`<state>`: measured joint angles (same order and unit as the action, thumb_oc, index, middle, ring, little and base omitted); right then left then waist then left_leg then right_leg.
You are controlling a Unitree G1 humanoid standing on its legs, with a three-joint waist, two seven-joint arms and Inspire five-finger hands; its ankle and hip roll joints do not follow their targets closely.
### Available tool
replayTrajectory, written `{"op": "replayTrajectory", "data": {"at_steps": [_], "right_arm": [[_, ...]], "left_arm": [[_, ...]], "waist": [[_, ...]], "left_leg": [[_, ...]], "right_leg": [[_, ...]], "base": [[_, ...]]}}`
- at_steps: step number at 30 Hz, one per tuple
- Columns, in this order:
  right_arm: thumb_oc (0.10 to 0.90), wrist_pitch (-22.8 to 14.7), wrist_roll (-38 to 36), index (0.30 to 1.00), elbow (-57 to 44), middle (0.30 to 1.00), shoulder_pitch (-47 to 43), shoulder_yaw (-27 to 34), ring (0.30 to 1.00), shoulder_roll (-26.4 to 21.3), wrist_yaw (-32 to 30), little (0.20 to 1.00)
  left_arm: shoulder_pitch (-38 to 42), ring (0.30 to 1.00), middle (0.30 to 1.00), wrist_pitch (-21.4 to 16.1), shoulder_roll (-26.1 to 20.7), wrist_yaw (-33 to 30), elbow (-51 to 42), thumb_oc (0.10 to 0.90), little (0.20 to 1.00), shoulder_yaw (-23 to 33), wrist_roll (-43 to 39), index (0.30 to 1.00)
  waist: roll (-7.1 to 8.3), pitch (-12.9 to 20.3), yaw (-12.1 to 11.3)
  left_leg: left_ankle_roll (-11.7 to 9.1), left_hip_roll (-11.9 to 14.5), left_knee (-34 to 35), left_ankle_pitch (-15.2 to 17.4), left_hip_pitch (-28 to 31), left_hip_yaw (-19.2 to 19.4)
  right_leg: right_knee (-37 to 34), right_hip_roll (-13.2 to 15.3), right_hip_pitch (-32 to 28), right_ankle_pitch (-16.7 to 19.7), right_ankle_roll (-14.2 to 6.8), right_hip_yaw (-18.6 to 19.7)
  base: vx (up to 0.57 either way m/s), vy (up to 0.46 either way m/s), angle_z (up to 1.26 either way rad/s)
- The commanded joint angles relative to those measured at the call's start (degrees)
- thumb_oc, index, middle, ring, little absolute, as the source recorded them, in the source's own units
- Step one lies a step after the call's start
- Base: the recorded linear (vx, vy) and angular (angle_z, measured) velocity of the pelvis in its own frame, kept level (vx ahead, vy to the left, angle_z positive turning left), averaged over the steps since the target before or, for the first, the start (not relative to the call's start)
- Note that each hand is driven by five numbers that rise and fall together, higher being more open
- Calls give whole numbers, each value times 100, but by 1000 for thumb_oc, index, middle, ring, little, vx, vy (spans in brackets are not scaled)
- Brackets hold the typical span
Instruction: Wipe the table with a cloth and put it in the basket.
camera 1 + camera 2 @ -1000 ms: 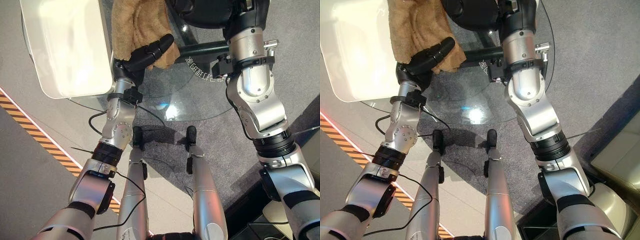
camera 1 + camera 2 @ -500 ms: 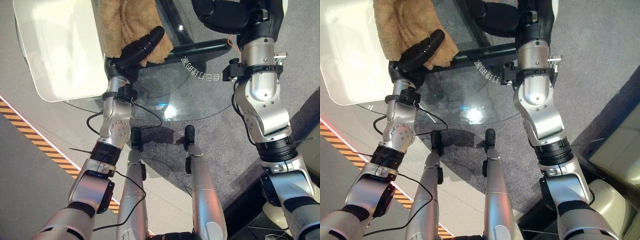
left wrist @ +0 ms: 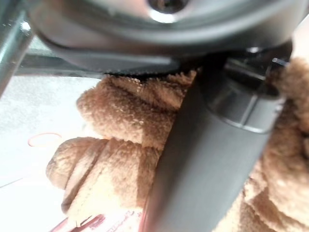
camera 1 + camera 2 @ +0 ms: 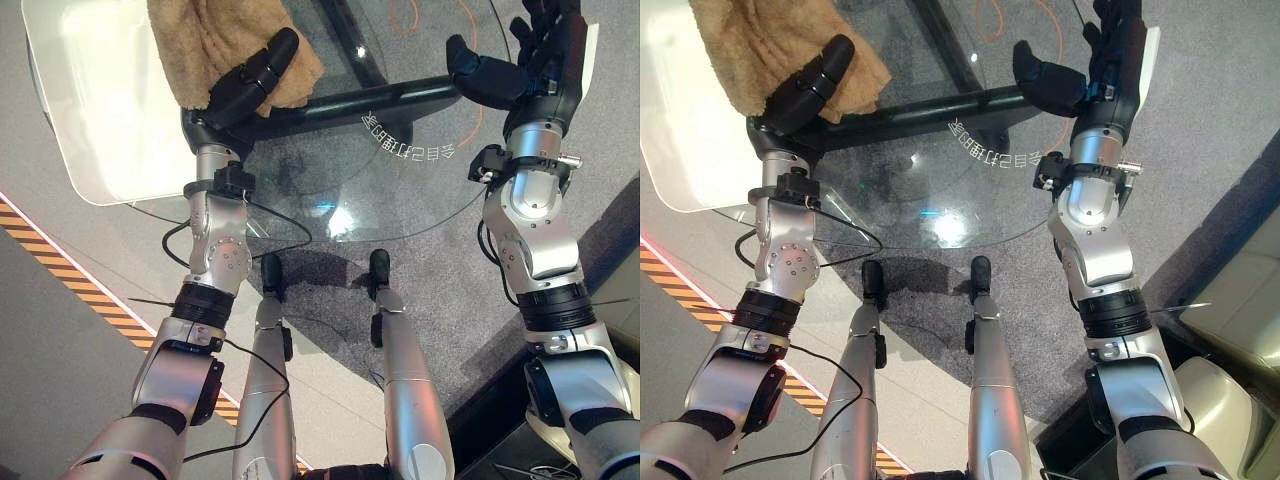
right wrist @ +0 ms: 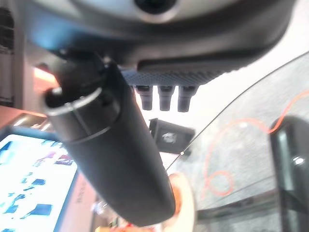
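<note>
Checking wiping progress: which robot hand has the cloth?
The left robot hand, fingers curled on the tan cloth over the glass table. The right robot hand is raised, open, empty.

Two silver-grey arms built of rounded metal segments, each broken by black ribbed bands at the joints. The left hand (image 4: 245,80) is dark and matte, its thumb a smooth black cylinder. The right hand (image 4: 520,60) is equally dark, with a white panel along its outer edge. Black clamp collars with small screws ring both wrists, and round bolt circles dot the forearm housings.
</note>
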<state>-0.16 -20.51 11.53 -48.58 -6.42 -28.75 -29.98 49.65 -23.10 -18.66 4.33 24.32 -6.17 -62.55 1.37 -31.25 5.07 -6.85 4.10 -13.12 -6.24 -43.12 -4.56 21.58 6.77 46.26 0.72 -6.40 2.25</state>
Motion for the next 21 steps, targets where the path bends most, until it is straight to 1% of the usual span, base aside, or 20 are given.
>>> {"op": "replayTrajectory", "data": {"at_steps": [1, 4, 5, 10, 11, 14, 15, 16, 19, 21], "right_arm": [[800, -460, -132, 900, -356, 900, -193, 643, 900, -385, -192, 900], [800, -484, -210, 900, -180, 900, -99, 690, 900, -412, -198, 900], [800, -489, -267, 900, -63, 900, -52, 714, 900, -427, -236, 900], [800, -551, -448, 900, 386, 900, 56, 768, 900, -485, -388, 900], [800, -570, -461, 900, 426, 900, 58, 768, 900, -491, -384, 900], [800, -703, -630, 900, 818, 900, 149, 800, 900, -533, -422, 900], [800, -764, -761, 900, 988, 900, 201, 825, 900, -574, -433, 900], [800, -783, -782, 900, 1055, 900, 213, 829, 900, -584, -427, 900], [800, -912, -953, 900, 1394, 900, 271, 838, 900, -633, -407, 900], [800, -969, -1034, 900, 1614, 900, 334, 832, 900, -644, -462, 900]], "left_arm": [[794, 300, 300, -822, -370, 671, -512, 100, 200, 212, -119, 300], [775, 300, 300, -879, -420, 770, -466, 100, 200, 259, -232, 300], [784, 300, 300, -934, -456, 795, -448, 100, 200, 289, -274, 300], [817, 300, 300, -1062, -597, 901, -336, 100, 200, 360, -463, 300], [820, 300, 300, -1066, -605, 910, -323, 100, 200, 356, -480, 300], [808, 300, 300, -1112, -697, 1024, -238, 100, 200, 375, -650, 300], [800, 300, 300, -1127, -743, 1113, -217, 100, 200, 399, -786, 300], [794, 300, 300, -1134, -755, 1161, -204, 100, 200, 400, -850, 300], [788, 300, 300, -1131, -840, 1317, -171, 100, 200, 456, -1033, 300], [787, 300, 300, -1156, -889, 1346, -123, 100, 200, 473, -1100, 300]], "waist": [[130, 145, -37], [124, 145, -36], [115, 145, -37], [85, 145, -43], [82, 145, -44], [55, 145, -50], [51, 145, -53], [49, 145, -54], [51, 145, -74], [50, 145, -80]], "left_leg": [[454, -352, -78, 425, 250, 450], [447, -349, -98, 485, 278, 448], [443, -351, -90, 443, 257, 447], [429, -345, -102, 462, 234, 448], [427, -345, -114, 515, 256, 443], [424, -356, -125, 529, 244, 430], [426, -356, -121, 483, 212, 435], [425, -355, -132, 535, 233, 432], [421, -354, -112, 493, 202, 431], [417, -355, -127, 544, 218, 426]], "right_leg": [[-401, -619, -512, -177, 305, -244], [-371, -618, -537, -235, 299, -242], [-384, -619, -518, -196, 301, -237], [-353, -617, -491, -223, 294, -239], [-335, -617, -510, -273, 291, -239], [-314, -615, -492, -290, 288, -245], [-327, -612, -470, -251, 294, -249], [-310, -612, -489, -300, 291, -247], [-332, -613, -464, -263, 297, -261], [-307, -617, -476, -315, 301, -263]], "base": [[0, 0, 0], [0, 0, 0], [0, 0, 0], [0, 0, 0], [0, 0, 0], [0, 0, 0], [0, 0, 0], [0, 0, 0], [-9, -1, -1], [0, 0, 0]]}}
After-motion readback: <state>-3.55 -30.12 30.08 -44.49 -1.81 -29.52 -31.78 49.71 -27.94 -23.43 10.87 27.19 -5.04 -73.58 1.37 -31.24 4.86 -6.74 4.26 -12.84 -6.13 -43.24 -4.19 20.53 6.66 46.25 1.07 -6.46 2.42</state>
